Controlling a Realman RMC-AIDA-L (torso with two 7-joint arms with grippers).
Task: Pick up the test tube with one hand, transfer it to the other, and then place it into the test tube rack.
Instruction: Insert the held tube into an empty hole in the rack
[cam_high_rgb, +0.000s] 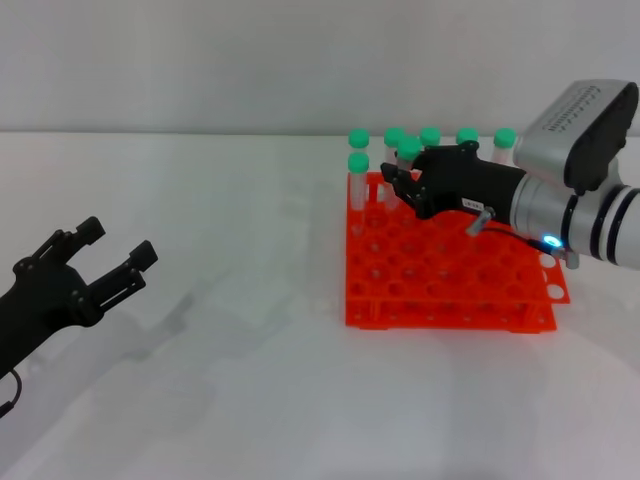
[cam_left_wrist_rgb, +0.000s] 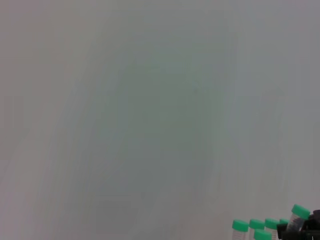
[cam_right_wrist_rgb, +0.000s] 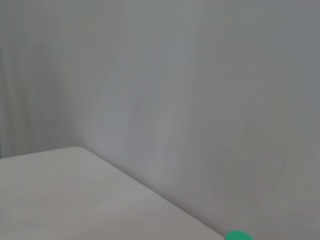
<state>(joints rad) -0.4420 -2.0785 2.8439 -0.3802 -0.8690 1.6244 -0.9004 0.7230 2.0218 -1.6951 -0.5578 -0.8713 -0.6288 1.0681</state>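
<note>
The orange-red rack (cam_high_rgb: 450, 275) is seen right of centre in the head view only. Over its back rows the right gripper (cam_high_rgb: 400, 180) is clamped on a clear, green-capped tube (cam_high_rgb: 408, 152). The left gripper (cam_high_rgb: 105, 262) is spread open at lower left.

even, soft light; faint shadows; wrist views blurred.

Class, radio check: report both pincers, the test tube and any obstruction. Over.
Right pincer over test tube rack rear, shut on test tube. Left pincer open, empty, far left. Capped tubes stand close around.
</note>
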